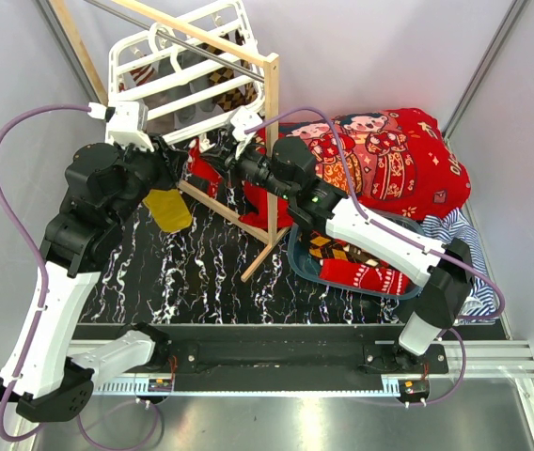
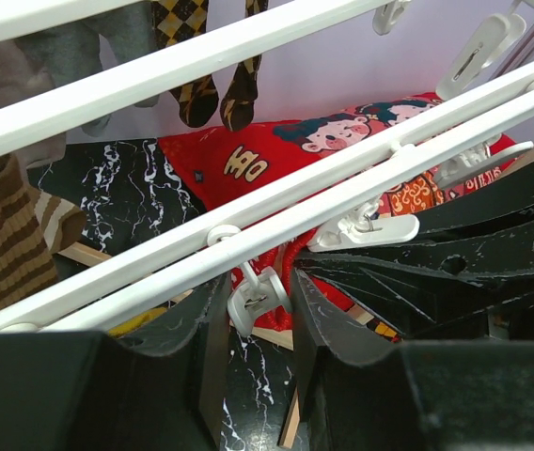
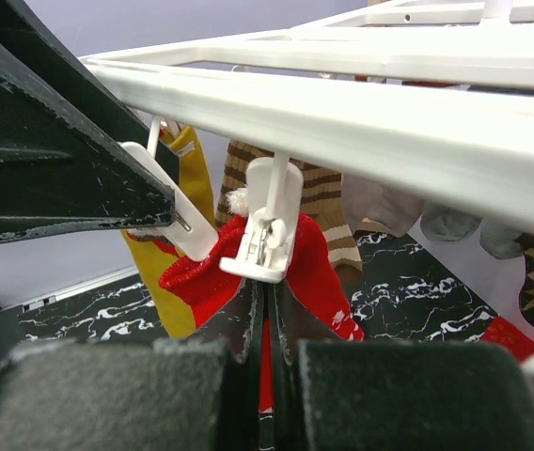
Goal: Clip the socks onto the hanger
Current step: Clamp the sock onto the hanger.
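Up-left of my right end effector (image 3: 265, 293) — clamped on the red sock (image 3: 309, 268) — my left end effector (image 2: 259, 289), narrow, is pinching a clip (image 3: 175, 225); I'm aiming the sock deep inside.

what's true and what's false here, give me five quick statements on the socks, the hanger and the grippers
1. The right gripper is shut on a red sock. True.
2. The left gripper is closed on a white clip. True.
3. The mustard sock lies in the blue basket. False: it hangs under the hanger, beside the left gripper.
4. The red cartoon blanket is draped over the hanger. False: it lies heaped to the right of the hanger.
5. A brown-and-cream striped sock hangs from the hanger. True.
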You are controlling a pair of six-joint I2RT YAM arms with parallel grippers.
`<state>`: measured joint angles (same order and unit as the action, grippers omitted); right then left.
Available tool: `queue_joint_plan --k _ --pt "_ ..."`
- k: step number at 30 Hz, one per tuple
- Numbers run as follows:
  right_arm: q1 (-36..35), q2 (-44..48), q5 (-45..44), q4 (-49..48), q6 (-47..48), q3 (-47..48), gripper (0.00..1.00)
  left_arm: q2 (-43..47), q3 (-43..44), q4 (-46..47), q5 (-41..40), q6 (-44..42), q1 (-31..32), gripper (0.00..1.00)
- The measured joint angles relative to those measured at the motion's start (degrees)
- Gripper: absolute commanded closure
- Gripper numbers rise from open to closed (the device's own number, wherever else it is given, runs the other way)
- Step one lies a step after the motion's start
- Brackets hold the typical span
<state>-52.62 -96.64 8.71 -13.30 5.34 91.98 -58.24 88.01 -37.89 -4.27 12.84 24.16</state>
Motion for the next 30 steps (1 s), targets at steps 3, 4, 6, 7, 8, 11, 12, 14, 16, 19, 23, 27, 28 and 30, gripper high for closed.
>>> queue_joint_plan --k 3,4,6,7,8,11,12,14,16,19,23,27,28,30 --pt "0.00 0.02 0.39 -0.50 -0.02 0.00 1.00 0.00 0.00 -0.15 -0.04 -0.42 0.00 1.00" --pt "0.00 0.04 0.55 -0.59 -0.02 0.00 1.00 0.00 0.00 -0.17 -0.04 -0.44 0.00 1.00" --pt "0.00 0.07 1.18 -0.61 -0.07 0.00 1.00 0.00 0.00 -0.22 -0.02 -0.46 0.00 1.00" --pt "0.00 0.07 1.44 -0.59 -0.07 0.00 1.00 0.00 0.00 -0.22 -0.02 -0.46 0.00 1.00" --pt "0.00 0.09 1.55 -0.59 -0.11 0.00 1.00 0.00 0.00 -0.22 0.00 -0.46 0.00 1.00" --pt "0.00 0.09 1.99 -0.61 -0.26 0.04 1.00 0.00 0.00 -0.22 0.02 -0.46 0.00 1.00" --pt "0.00 0.09 2.12 -0.61 -0.28 0.04 1.00 0.00 0.00 -0.22 0.02 -0.46 0.00 1.00" --pt "0.00 0.11 2.45 -0.66 -0.44 0.04 1.00 0.00 0.00 -0.26 0.02 -0.52 0.00 1.00" --pt "0.00 0.15 2.54 -0.66 -0.48 0.04 1.00 0.02 0.00 -0.39 0.02 -0.61 0.00 1.00" --pt "0.00 0.15 2.80 -0.63 -0.70 0.04 1.00 0.02 0.02 -0.66 0.02 -0.61 0.00 1.00" --pt "0.00 0.26 2.97 -0.74 -1.11 0.04 1.00 0.02 0.02 -0.66 0.13 -0.61 0.00 1.00" --pt "0.00 0.39 3.04 -1.11 -1.75 0.04 1.00 0.02 0.04 -0.66 0.24 -0.59 0.00 1.00" --pt "0.00 0.42 3.08 -1.25 -1.88 0.04 1.00 0.02 0.04 -0.66 0.26 -0.59 0.00 1.00" --pt "0.00 0.42 3.28 -1.66 -2.27 0.07 1.00 0.02 0.04 -0.66 0.28 -0.57 0.00 1.00"
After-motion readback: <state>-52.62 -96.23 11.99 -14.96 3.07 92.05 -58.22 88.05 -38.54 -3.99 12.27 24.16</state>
